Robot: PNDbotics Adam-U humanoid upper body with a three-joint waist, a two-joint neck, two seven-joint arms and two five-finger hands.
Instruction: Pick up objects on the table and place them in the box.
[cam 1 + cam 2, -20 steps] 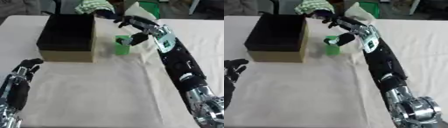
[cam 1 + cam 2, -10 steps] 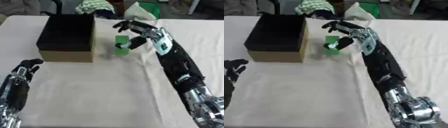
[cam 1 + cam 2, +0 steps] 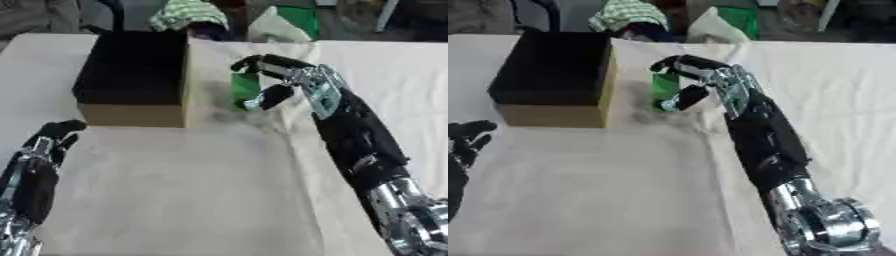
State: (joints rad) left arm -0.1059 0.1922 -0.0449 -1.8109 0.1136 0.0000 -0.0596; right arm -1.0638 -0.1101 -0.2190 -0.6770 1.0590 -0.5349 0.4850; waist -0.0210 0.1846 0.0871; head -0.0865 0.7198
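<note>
Nearest, at the lower left corner, the left hand [image 3: 52,142] hovers idle above the cloth-covered table [image 3: 219,200], its fingers loosely curled and grasping nothing, kept clear of the work. Farther in, the right hand [image 3: 293,82] reaches across from the right, with fingers arched over the top and thumb below, closing around a small green block [image 3: 244,86]; the block looks pinched between them, though blur makes the contact hard to confirm. The block sits just beside the right wall of the box [image 3: 131,107], a handy spot for a short lift over the rim into its dark open interior.
</note>
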